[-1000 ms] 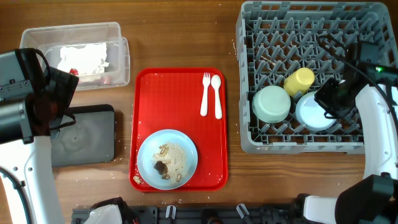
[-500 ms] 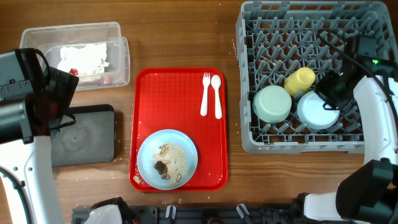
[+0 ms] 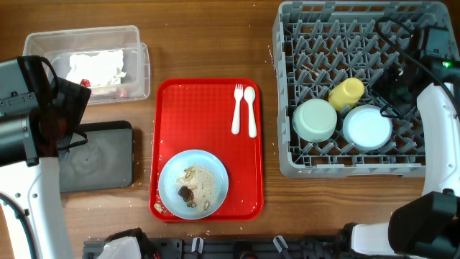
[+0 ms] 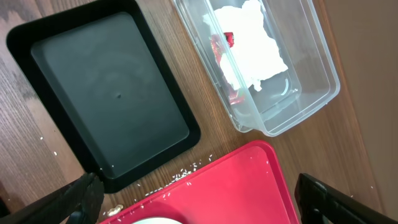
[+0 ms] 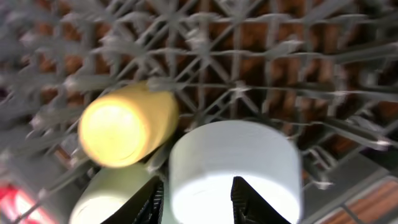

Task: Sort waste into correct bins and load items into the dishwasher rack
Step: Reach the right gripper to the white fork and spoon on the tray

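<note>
**A:** Plain wooden table point(image 3: 215, 43) under everything. Looking at the grey dishwasher rack point(image 3: 282, 86), upper right of the overhead frame. Holding a yellow cup point(image 3: 346, 93) tipped over, plus a mint green bowl point(image 3: 314, 119) and a light blue bowl point(image 3: 367, 127), both upside down, all bunched in the rack's lower half. Any read on the right gripper point(image 5: 198, 198)?

**B:** Parted partway, gripping nothing. Hanging above the light blue bowl in the wrist view, with the bowl's base showing through the gap between the fingers point(image 5: 154, 200). From overhead, sitting up and to the right of that bowl, beside the cup.

**A:** And the left gripper point(image 4: 202, 199)?

**B:** Spread wide, empty. Looking down on the black tray point(image 3: 100, 158) and a corner of the red tray point(image 3: 172, 129), over at the left of the frame.

**A:** Rest of the stuff?

**B:** On the red tray, centre frame: white fork point(image 3: 237, 108) and spoon point(image 3: 251, 108) side by side at top right, and a light blue plate point(image 3: 167, 180) with rice-like crumbs point(image 3: 201, 180) and brown scraps point(image 3: 185, 193) at the bottom. Crumpled white wrapper point(image 3: 97, 67) with red marks inside the clear tub point(image 3: 136, 43), upper left, right above the black tray. A few stray crumbs on the wood near the black tray's corner.
</note>
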